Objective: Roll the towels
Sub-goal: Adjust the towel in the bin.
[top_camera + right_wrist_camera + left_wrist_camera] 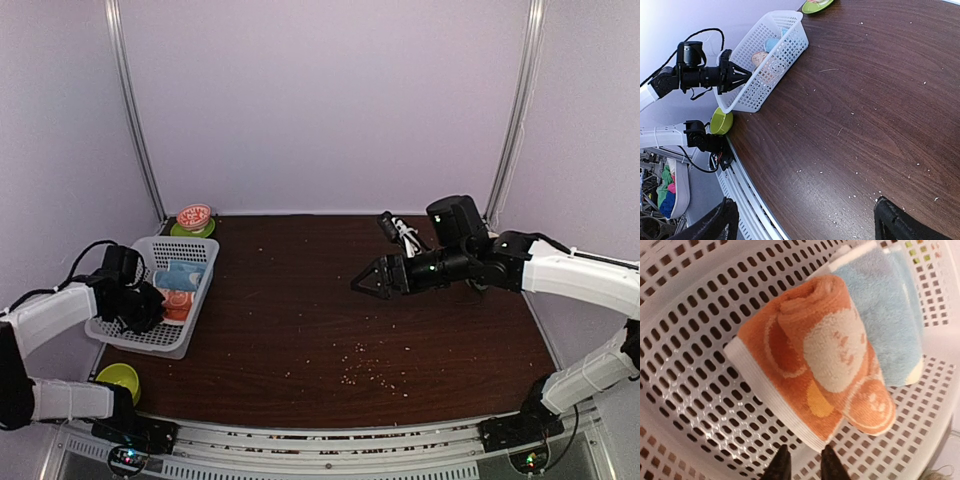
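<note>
Two rolled towels lie side by side in a white perforated basket (160,340) at the table's left edge. One is an orange towel (825,350) with cream round faces and a white border. The other is a light blue towel (885,315) behind it. My left gripper (805,467) hovers inside the basket just short of the orange towel's white edge. Its jaws are slightly apart, with only the basket floor between them. From above, the left gripper (150,305) sits at the orange towel (178,303). My right gripper (365,283) hangs open over the middle of the table, holding nothing.
A green bowl (118,378) stands at the near left corner beside the basket. A green plate with a red dish (193,220) sits behind the basket. Crumbs (370,370) dot the brown tabletop.
</note>
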Tool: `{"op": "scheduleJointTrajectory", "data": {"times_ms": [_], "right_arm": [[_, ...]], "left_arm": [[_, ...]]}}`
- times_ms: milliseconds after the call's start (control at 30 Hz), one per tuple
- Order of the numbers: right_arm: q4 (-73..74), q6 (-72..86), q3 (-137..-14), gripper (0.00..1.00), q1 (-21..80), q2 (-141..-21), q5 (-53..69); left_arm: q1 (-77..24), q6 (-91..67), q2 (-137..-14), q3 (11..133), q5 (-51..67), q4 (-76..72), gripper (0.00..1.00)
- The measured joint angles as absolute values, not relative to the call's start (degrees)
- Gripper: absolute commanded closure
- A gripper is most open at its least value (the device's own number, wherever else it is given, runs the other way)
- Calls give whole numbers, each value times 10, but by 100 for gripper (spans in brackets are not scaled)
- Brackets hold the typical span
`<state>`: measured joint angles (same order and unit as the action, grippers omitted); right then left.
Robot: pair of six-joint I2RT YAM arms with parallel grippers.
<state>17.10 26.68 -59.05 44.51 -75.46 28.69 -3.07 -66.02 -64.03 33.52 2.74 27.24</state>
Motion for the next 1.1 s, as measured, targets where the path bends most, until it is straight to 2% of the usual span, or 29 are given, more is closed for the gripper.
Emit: {"op": "scheduleJointTrajectory", "data": {"times_ms": [100,167,233,333,433,567,733,1000,1100], "right_arm": [[171,267,-595,6,443,-756,287],[171,267,-597,6,442,-758,287],[171,267,-597,6,442,-759,288],[172,267,-598,6,442,-760,289],[172,267,-598,6,442,-761,290],[172,267,-598,6,442,-761,291],[172,263,-598,6,441,-761,291],[173,258,-598,6,430,-762,295],[173,257,-598,6,426,-762,297]], "left_arm": [[-31,-659,-575,335,22,301,35],[-31,-663,-556,336,18,307,19],[-31,-668,-562,345,14,313,9],[-31,-675,-607,374,12,317,3],[-31,-681,-657,413,9,318,4],[-31,-687,-707,465,1,317,23],[-31,-695,-755,493,-4,314,39],[-31,-705,-814,496,-9,314,45],[-31,-705,-832,507,-11,314,55]]}}
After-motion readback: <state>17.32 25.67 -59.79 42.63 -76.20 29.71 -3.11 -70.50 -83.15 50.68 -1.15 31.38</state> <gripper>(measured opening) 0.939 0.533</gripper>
